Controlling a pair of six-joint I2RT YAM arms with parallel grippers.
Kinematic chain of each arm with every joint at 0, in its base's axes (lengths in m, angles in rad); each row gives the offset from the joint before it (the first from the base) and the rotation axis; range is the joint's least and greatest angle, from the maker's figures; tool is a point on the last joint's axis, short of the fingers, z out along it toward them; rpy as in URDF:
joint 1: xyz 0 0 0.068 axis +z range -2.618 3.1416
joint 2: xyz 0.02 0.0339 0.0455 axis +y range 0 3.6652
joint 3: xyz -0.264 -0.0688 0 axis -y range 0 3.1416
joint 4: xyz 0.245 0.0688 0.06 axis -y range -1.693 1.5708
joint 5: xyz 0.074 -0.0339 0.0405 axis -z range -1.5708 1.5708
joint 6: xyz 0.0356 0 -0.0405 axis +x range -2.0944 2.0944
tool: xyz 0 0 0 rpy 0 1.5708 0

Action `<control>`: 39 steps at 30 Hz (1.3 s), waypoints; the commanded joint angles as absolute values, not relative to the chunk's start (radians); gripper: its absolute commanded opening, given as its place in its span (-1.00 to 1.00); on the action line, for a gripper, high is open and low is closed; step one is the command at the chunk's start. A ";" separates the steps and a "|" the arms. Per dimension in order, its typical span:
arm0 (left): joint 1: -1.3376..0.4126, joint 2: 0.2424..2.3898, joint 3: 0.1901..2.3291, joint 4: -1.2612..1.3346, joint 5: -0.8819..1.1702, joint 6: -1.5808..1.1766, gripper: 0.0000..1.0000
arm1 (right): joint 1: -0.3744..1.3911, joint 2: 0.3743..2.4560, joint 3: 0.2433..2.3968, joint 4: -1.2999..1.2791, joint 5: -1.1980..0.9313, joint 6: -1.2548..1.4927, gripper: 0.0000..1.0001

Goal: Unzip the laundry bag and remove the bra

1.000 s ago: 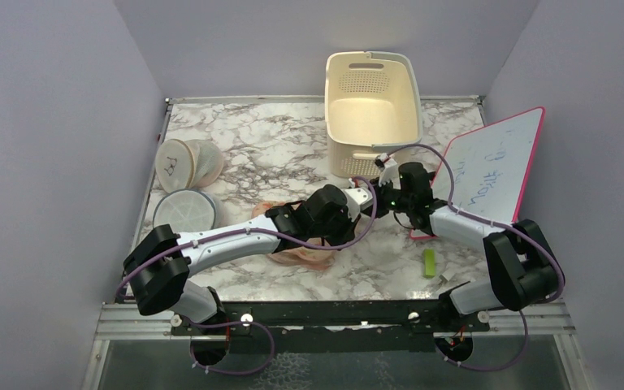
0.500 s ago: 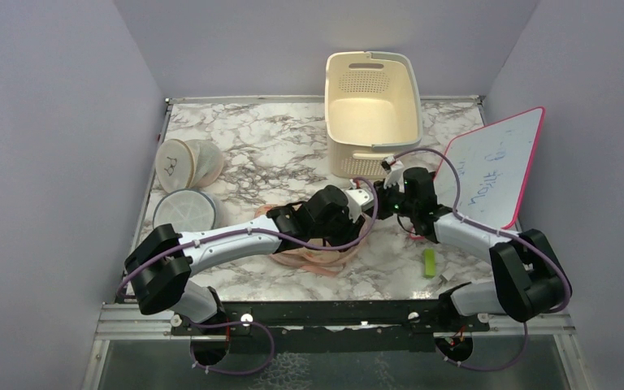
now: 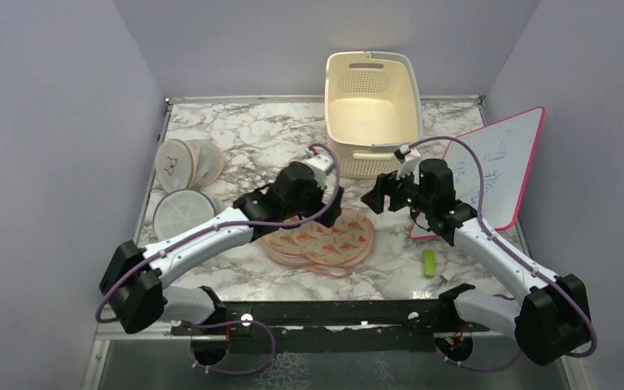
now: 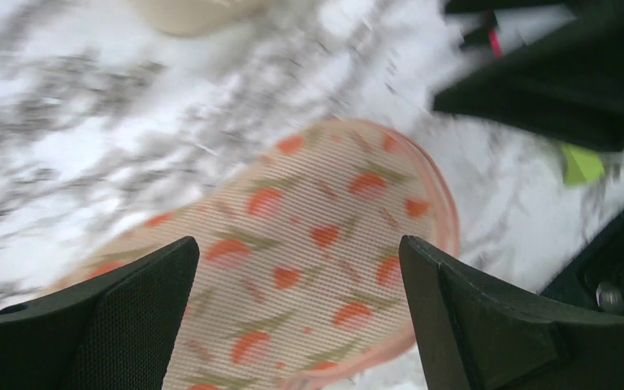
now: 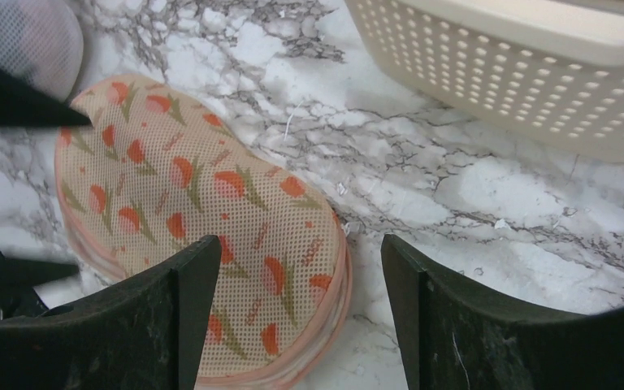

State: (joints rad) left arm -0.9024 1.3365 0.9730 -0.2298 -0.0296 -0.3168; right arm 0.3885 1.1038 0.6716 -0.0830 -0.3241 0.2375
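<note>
Editor: What changed from the earlier shot?

Photographer: Both arms have lifted off the laundry bag (image 3: 321,238) and swung apart. The left pincer (image 4: 296,252) and right pincer (image 5: 299,244), shut a second ago, now gape wide and empty above it. The bag lies flat, near centre on the desk (image 3: 244,142). No bra is in sight, and I cannot tell whether the zip has been run.

Editor: Risks?

Photographer: A pincer might nip mesh rather than the zip pull. It could also drag the bag over the smooth marble towards the near edge, which is close. The wrists hover near each other, so a joint descent could knock them together.

Editor: Room?

Photographer: Bare marble lies far-left of the bag. The basket (image 3: 357,158) sits near on its far side, the whiteboard (image 3: 491,175) to the right, and the white mesh cases (image 3: 185,162) well left.
</note>
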 commanded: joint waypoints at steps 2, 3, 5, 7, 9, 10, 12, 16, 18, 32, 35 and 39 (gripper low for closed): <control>-0.716 1.119 0.889 -0.247 -0.116 -0.381 0.82 | 0.440 1.072 0.658 -0.152 -0.396 0.183 0.45; -0.693 1.070 0.879 -0.259 -0.150 -0.397 0.83 | 0.469 1.071 0.656 -0.159 -0.382 0.179 0.46; -0.668 0.997 0.853 -0.270 -0.190 -0.421 0.89 | 0.559 1.076 0.662 -0.171 -0.332 0.170 0.46; -0.664 0.932 0.818 -0.270 -0.225 -0.433 0.89 | 0.673 1.094 0.673 -0.187 -0.245 0.158 0.46; -0.664 0.876 0.789 -0.268 -0.260 -0.452 0.89 | 0.772 1.123 0.691 -0.221 -0.153 0.151 0.45; -0.663 0.849 0.778 -0.268 -0.276 -0.465 0.89 | 0.813 1.138 0.698 -0.238 -0.121 0.146 0.45; -0.662 0.803 0.768 -0.275 -0.300 -0.476 0.89 | 0.884 1.165 0.711 -0.264 -0.071 0.138 0.40; -0.663 0.732 0.740 -0.267 -0.342 -0.472 0.89 | 1.092 1.241 0.767 -0.303 0.063 0.098 0.36; -0.663 0.715 0.732 -0.264 -0.367 -0.469 0.89 | 1.174 1.294 0.819 -0.351 0.172 0.096 0.36; -0.663 0.719 0.737 -0.260 -0.368 -0.472 0.89 | 1.343 1.563 1.000 -0.541 0.450 -0.056 0.29; -0.663 0.718 0.737 -0.262 -0.365 -0.469 0.89 | 1.344 1.590 1.002 -0.535 0.512 -0.063 0.29; -0.663 0.710 0.725 -0.256 -0.363 -0.474 0.89 | 1.344 1.627 1.011 -0.521 0.558 -0.066 0.23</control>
